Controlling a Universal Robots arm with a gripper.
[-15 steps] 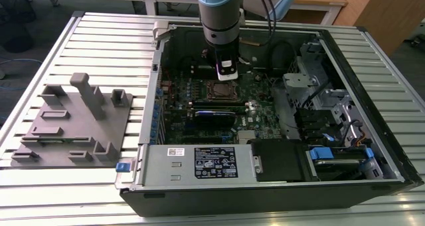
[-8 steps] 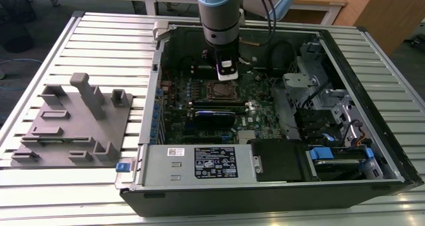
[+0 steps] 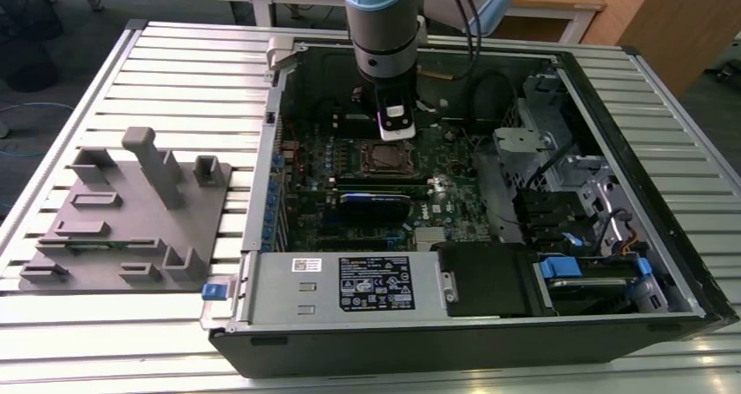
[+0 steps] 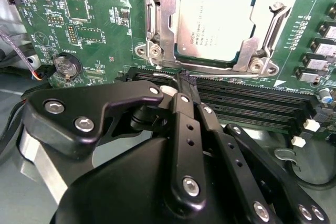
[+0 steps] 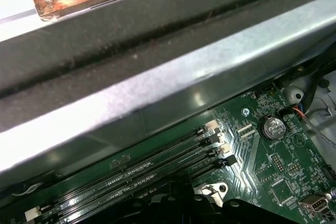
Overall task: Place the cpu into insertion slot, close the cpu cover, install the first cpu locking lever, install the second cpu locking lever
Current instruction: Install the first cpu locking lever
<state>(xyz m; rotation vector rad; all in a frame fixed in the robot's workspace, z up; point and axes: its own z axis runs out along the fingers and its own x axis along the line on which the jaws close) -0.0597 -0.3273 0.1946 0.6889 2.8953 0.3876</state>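
One chip matters here, and you can see it already down: in the second wrist view the cpu (image 4: 216, 22) lies flat and square inside the insertion slot (image 4: 160, 30) on the green motherboard (image 4: 89, 35), its silvery top facing up. The cpu cover (image 4: 257, 45) appears as a metal frame lying around the chip's edges, with the lid showing through the cut-out; from these views you cannot tell whether it is fully pressed down or whether either locking lever is hooked.

Your gripper (image 4: 187, 77) hangs just beside the socket, over the nearest of the long black memory slots (image 4: 247, 103). Its two fingers (image 4: 184, 124) are pressed together at the tips with nothing between them, so it carries no load. A closed tip like that suits pushing or hooking a thin part, not carrying a chip, which fits a socket that already has its chip seated.

From the exterior view, the arm (image 3: 384, 29) comes straight down into the open computer case (image 3: 648, 151), with the gripper's tip (image 3: 395, 134) just above the socket (image 3: 383, 157). A vertical approach keeps the arm away from the case walls and the drive bays on the exterior view's right. The grey fixture tray (image 3: 127, 220) sits on the slatted table (image 3: 173, 64), well apart from the work.
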